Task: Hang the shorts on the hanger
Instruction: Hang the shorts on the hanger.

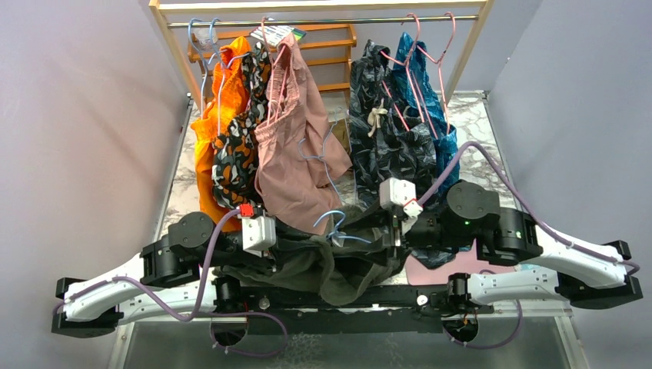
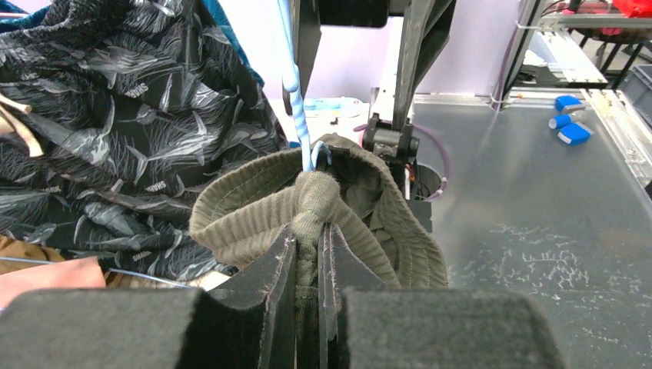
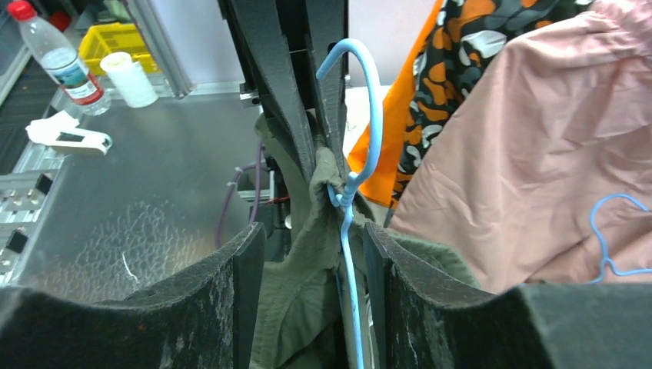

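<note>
Left jaws are clamped on a bunched fold of the shorts (image 2: pixel 254 215), right at the neck of the hanger (image 3: pixel 376 100). Right jaws are spread, straddling cloth and blue wire without pinching. The bundle hangs at the counter's (image 1: pixel 469 108) near edge, between the arms. Pink shorts (image 1: pixel 288 131) and leaf-print shorts (image 1: pixel 384 146) crowd just behind. Bare steel plate (image 2: pixel 538 192) on the near side. The print lettering is too small to read.

Nothing here reads clearly. Left of my left fingers (image 2: pixel 269 284), small white words dot the leaf-print cloth (image 2: pixel 115 154) (too blurred to spell). Beyond my right fingers (image 3: pixel 223 307), the bottle (image 3: pixel 58 61) label is illegible.
</note>
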Tool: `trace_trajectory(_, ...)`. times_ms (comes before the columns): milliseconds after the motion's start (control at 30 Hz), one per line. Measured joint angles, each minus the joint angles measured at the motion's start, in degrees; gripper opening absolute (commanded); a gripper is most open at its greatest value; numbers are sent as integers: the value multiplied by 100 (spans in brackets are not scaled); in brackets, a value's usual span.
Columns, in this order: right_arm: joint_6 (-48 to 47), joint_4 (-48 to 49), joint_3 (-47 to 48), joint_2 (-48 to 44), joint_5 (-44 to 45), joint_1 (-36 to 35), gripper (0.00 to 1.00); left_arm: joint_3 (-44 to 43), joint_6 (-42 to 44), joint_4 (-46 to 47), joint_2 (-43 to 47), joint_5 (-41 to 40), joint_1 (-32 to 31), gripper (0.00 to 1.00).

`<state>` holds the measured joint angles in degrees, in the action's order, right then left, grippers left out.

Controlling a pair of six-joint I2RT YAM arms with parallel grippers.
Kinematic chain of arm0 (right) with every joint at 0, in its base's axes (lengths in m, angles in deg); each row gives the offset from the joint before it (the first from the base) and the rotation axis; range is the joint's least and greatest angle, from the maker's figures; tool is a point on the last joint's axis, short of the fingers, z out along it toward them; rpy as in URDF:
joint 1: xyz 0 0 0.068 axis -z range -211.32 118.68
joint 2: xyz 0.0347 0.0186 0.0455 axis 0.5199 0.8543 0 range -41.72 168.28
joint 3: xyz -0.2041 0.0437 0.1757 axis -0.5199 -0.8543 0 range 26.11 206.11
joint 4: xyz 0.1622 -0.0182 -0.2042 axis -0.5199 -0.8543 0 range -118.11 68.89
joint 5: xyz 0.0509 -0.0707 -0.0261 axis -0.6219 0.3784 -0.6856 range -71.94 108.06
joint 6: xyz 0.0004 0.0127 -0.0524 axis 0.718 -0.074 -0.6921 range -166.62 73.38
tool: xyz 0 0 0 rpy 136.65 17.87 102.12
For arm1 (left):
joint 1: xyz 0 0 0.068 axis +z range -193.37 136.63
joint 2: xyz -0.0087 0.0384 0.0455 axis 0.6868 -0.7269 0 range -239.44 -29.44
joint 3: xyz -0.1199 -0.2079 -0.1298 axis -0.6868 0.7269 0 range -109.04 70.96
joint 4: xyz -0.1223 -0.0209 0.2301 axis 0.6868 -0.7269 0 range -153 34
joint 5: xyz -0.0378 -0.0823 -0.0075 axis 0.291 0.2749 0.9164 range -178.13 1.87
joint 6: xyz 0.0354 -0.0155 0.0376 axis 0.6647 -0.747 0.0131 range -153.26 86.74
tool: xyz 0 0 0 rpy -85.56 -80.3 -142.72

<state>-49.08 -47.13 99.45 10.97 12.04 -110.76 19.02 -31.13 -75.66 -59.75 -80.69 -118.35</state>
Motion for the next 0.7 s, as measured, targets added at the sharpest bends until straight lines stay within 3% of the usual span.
trace_trajectory(133, 20, 81, 17, 208, -236, 0, 42, -2, -24, 26, 46, 120, 0, 0)
trace_trajectory(333, 116, 284, 17, 284, -280, 2, 22, -13, -42, 35, 50, 256, 0, 0)
trace_trajectory(567, 195, 551, 17, 446, -282, 2, 19, -13, -46, 31, 48, 365, 0, 0)
trace_trajectory(700, 232, 586, 20, 538, -293, 2, 2, -13, -63, 31, 48, 382, 0, 0)
